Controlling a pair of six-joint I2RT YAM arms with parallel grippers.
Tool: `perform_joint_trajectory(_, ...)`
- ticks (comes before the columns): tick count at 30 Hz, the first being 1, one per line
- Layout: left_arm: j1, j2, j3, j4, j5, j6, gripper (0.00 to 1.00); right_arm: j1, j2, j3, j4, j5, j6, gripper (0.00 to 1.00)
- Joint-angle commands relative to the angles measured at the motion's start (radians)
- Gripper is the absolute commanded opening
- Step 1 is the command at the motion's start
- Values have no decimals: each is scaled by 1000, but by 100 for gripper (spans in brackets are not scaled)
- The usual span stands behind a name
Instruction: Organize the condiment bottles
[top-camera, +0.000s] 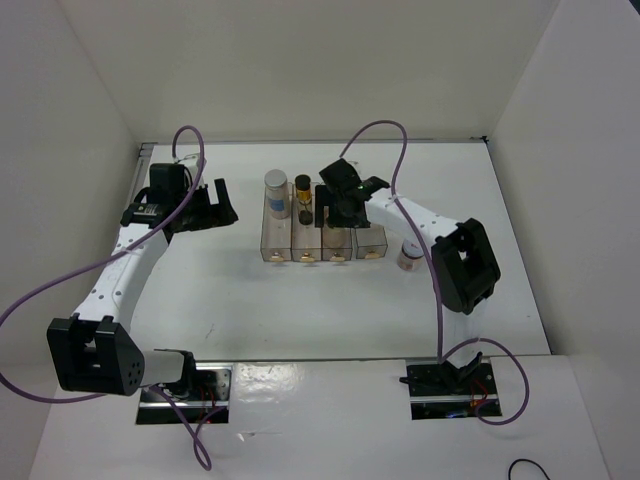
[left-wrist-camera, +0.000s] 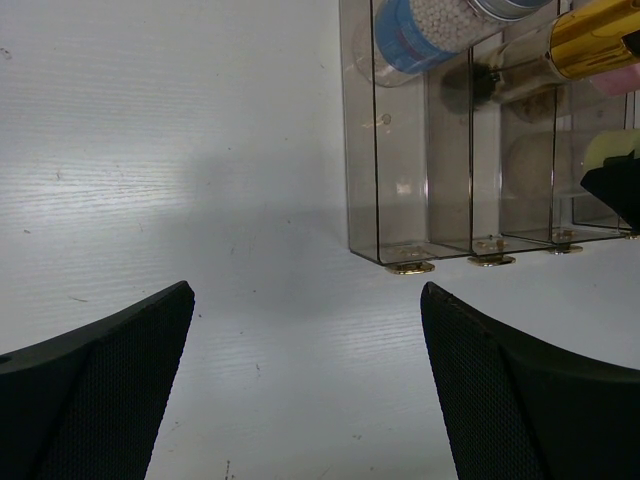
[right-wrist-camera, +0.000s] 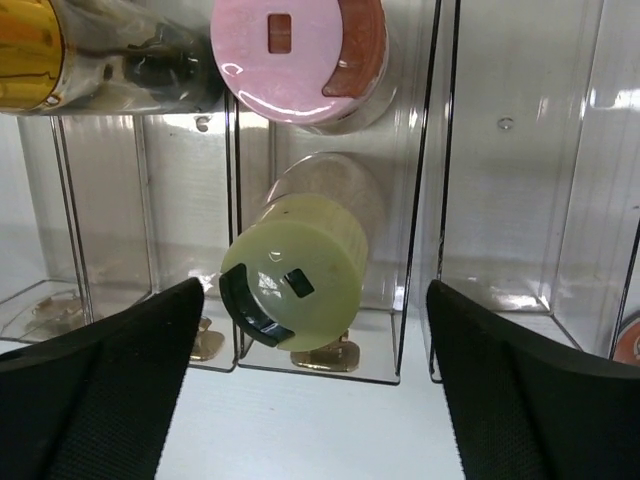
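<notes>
Looking down from my right wrist, I see my right fingers (right-wrist-camera: 110, 385) spread wide and gripping nothing. The bottle with the yellow-green cap (right-wrist-camera: 295, 285) shows between them and touches neither. It is in the near part of the third compartment from the left of the clear rack (right-wrist-camera: 420, 200), just in front of the pink-capped bottle (right-wrist-camera: 295, 50). My right arm reaches forward over the rack, with the wrist bent down. My left gripper (top-camera: 224, 202) is also wide open, holds nothing and is to the left of the rack. The red-lidded bottle (top-camera: 409, 255) stands on the table (top-camera: 200, 290), just right of the rack.
</notes>
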Motion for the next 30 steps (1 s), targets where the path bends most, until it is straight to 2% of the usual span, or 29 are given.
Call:
perform_joint_trajectory(1, 6, 9, -15, 39, 22, 19, 100, 11, -47, 46, -38, 19, 16, 98)
perform_joint_trajectory(6, 6, 9, -15, 39, 22, 19, 100, 11, -139, 36, -58, -2, 25, 98)
perform_joint_trajectory(10, 6, 9, -15, 39, 22, 19, 100, 11, -262, 16, -82, 54, 25, 98)
perform_joint_trajectory(14, 6, 19, -15, 39, 31, 19, 100, -61, -394, -58, -92, 102, 25, 98)
perform_joint_trajectory(17, 6, 19, -15, 39, 31, 19, 100, -173, -460, -158, -105, 122, 60, 98)
perform_joint_trajectory(22, 6, 9, -15, 39, 31, 19, 100, -314, -503, -317, -139, 148, 100, 98)
perform_joint_trajectory(30, 6, 0, -15, 39, 40, 19, 100, -337, -494, -423, -118, 179, 169, 98)
